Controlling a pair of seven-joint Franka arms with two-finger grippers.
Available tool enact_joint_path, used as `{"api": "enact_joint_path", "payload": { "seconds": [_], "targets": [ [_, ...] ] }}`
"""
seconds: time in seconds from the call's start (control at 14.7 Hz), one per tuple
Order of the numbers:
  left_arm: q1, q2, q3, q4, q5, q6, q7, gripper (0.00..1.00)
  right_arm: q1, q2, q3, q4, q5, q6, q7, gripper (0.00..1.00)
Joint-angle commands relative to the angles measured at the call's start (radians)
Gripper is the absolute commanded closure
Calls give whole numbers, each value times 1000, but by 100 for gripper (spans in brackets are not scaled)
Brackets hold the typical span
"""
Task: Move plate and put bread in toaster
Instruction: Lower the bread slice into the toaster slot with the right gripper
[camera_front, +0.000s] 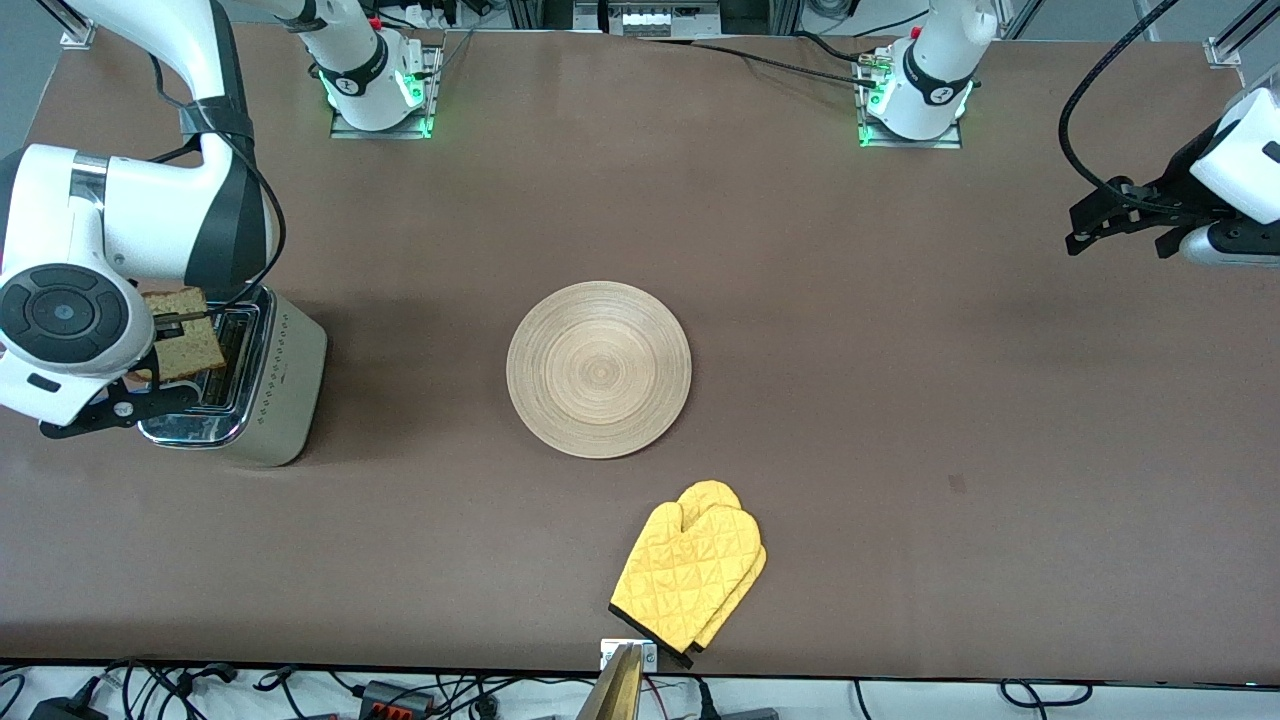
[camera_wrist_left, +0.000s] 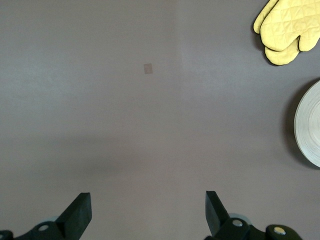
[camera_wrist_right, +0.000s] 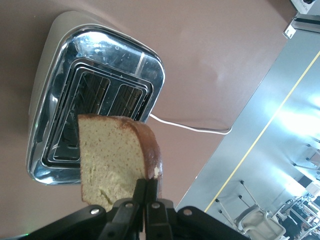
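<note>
- Right gripper (camera_front: 170, 322) clamps the square slice of brown bread (camera_front: 186, 335) over the boxy chrome-topped toaster (camera_front: 262, 385) at the right arm's end of the table
- Round light-wood plate (camera_front: 598, 369) lies mid-table, yellow quilted oven mitt (camera_front: 690, 574) nearer the front camera
- Left gripper (camera_front: 1115, 222) waits with jaws apart, holding nothing

In the front view we see the right arm's wrist covering part of the toaster (camera_front: 270, 390) and the edge of the bread (camera_front: 188, 345), and the fingers on that slice barely show there. In the left wrist view the picture's edge cuts off most of the plate (camera_wrist_left: 309, 125), and part of the yellow oven mitt (camera_wrist_left: 285, 30) near it. In the right wrist view the bread (camera_wrist_right: 112, 160) hides part of the toaster's slots.
</note>
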Motion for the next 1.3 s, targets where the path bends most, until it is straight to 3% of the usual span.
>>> {"api": "enact_joint_path", "payload": {
  "seconds": [0.0,0.48,1.23],
  "targets": [
    [5,8,-2,25,-6,-16,5,0,-4,43,5,35,-15,2,-1,100],
    [5,8,-2,25,-6,-16,5,0,-4,125,5,37,-15,129,101,100],
    [5,8,-2,25,-7,-16,5,0,9,182,5,94,-12,129,158,100]
  ]
}}
